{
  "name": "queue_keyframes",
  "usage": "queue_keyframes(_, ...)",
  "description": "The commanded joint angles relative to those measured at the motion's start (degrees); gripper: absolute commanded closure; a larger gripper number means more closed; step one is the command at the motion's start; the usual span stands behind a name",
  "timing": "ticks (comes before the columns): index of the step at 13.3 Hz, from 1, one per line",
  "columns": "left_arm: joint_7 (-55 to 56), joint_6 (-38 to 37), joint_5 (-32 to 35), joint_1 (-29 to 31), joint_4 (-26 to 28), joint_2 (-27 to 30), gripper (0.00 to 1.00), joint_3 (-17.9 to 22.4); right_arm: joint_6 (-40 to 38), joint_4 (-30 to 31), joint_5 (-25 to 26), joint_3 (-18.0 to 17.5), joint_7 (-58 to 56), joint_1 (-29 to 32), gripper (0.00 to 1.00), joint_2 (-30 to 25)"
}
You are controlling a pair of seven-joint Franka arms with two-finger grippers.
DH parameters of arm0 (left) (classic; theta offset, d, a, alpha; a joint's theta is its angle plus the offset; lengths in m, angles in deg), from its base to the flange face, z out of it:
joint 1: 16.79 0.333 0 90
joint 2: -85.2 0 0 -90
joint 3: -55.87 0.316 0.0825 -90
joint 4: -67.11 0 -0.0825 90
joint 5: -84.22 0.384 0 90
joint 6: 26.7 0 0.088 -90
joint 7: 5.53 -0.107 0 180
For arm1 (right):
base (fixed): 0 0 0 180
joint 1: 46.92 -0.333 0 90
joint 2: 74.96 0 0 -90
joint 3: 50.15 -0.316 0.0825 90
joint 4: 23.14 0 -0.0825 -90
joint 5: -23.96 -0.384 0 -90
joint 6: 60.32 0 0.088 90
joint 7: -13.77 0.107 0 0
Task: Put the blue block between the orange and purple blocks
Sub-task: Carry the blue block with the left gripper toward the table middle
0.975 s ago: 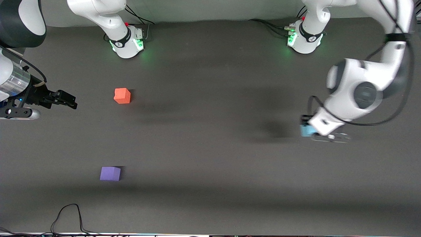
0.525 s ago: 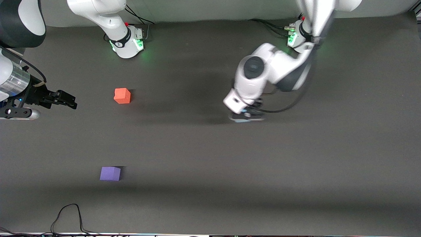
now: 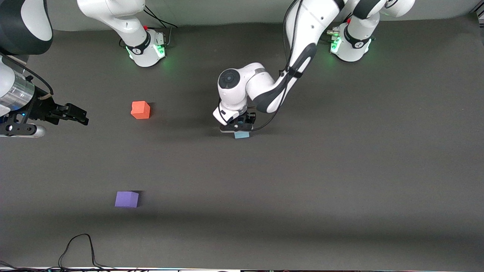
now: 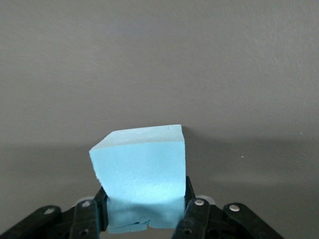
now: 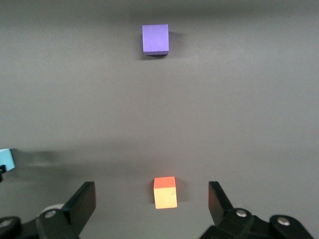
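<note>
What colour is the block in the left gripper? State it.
Light sky blue; the blue block shows best in the left wrist view, clamped in the left gripper.

Robot lab, two arms (image 3: 261, 87), dark table (image 3: 340, 189)

Sky-blue block (image 4: 142, 172), orange block (image 3: 140, 110), purple block (image 3: 126, 199)

A dark grey matte table (image 3: 340, 189) fills the scene, with a pale wall strip (image 3: 227, 11) along its top edge, broad soft shadows, and a black cable (image 3: 77, 245) looped near the front edge.
</note>
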Motion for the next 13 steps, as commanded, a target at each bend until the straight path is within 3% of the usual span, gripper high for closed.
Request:
queue_keyframes(1,1.34,1.31,1.01,-1.5,-2.07,-0.85,0.54,1.0,-0.96,-0.95,0.47,0.0,0.68,-0.02,0.0,0.31)
queue_keyframes(2,1.07,1.84,1.1,-1.5,-2.07,-0.86,0.36,1.09,-0.96,-0.95,0.47,0.0,0.68,-0.02,0.0,0.31)
queue_keyframes(3,0.9,1.76,1.19,-1.5,-2.07,-0.68,0.0,1.09,-0.96,-0.95,0.47,0.0,0.68,-0.02,0.0,0.31)
queue_keyframes(7,-2.61,-4.72,0.49,2.17,-1.98,3.52,0.0,1.09,-0.96,-1.03,0.39,-0.17,1.12,-0.55,0.0,0.31)
queue_keyframes(9,-8.13,-11.56,-2.13,7.96,-1.81,8.7,0.0,-0.65,-0.96,-0.95,0.39,-0.87,0.07,-1.25,0.0,0.66)
queue_keyframes(13,-27.27,-25.72,-14.79,23.94,-1.8,21.53,0.0,-1.02,-2.11,-1.47,0.13,-1.14,-0.38,-4.15,0.0,2.06)
